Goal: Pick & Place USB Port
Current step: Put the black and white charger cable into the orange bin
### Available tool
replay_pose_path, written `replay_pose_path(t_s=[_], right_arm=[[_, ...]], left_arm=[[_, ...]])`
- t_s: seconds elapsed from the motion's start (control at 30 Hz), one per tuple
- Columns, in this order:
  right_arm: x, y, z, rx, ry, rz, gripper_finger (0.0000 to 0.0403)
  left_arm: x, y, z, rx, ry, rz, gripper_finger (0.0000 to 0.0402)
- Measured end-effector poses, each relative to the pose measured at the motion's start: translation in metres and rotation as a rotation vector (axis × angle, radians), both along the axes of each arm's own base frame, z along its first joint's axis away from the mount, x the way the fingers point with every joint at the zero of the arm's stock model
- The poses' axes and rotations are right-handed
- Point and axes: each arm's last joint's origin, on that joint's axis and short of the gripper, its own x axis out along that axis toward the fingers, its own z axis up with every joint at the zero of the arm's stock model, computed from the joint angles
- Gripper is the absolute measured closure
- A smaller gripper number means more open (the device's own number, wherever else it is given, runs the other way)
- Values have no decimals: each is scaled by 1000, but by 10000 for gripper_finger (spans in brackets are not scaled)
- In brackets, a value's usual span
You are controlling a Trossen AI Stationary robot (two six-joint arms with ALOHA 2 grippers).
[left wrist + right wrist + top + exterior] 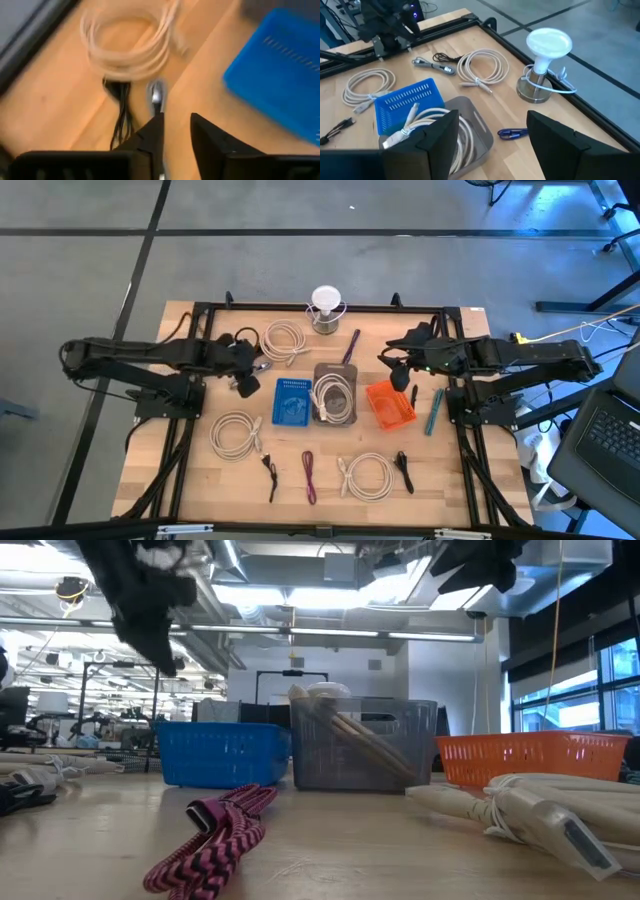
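Note:
A grey cable with a silver USB plug (156, 95) lies on the wood beside a coiled white cable (135, 45), at the far left of the table. My left gripper (175, 132) hovers tipped down over it, open by a narrow gap with only wood between the fingers; the plug lies just beyond one fingertip. The same cable (434, 62) shows flat on the table in the right wrist view. My right gripper (492, 145) is partly open and empty, raised by the far end of the orange basket (389, 404).
Blue (292, 401), grey (335, 393) and orange baskets stand in a row mid-table; the grey one holds a white cable. More white coils (237, 434) (367, 477), black cables (270, 475) and a magenta cable (215, 830) lie toward the near edge. A white lamp (545, 60) stands at the far edge.

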Motion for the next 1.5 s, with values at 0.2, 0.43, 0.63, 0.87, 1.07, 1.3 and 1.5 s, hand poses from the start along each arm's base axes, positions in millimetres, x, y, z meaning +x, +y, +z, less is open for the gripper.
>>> replay_pose_path(t_s=[0.2,0.43,0.63,0.87,1.07,1.3,1.5], right_arm=[[0,0,0,-27,16,18,167],[0,0,-1,-40,30,29,167],[-2,0,-4,-42,66,29,167],[-3,0,-4,-41,70,28,167],[-3,0,-4,-41,74,28,167],[-3,0,-5,-40,77,28,167],[-3,0,-5,-40,77,27,167]], left_arm=[[5,17,-18,-185,108,31,271],[15,30,-38,-238,234,23,269],[22,39,-56,-221,348,27,272],[28,50,-76,-245,442,27,271],[36,54,-92,-268,470,18,272],[41,55,-113,-299,509,14,275],[40,53,-109,-306,490,18,346]])
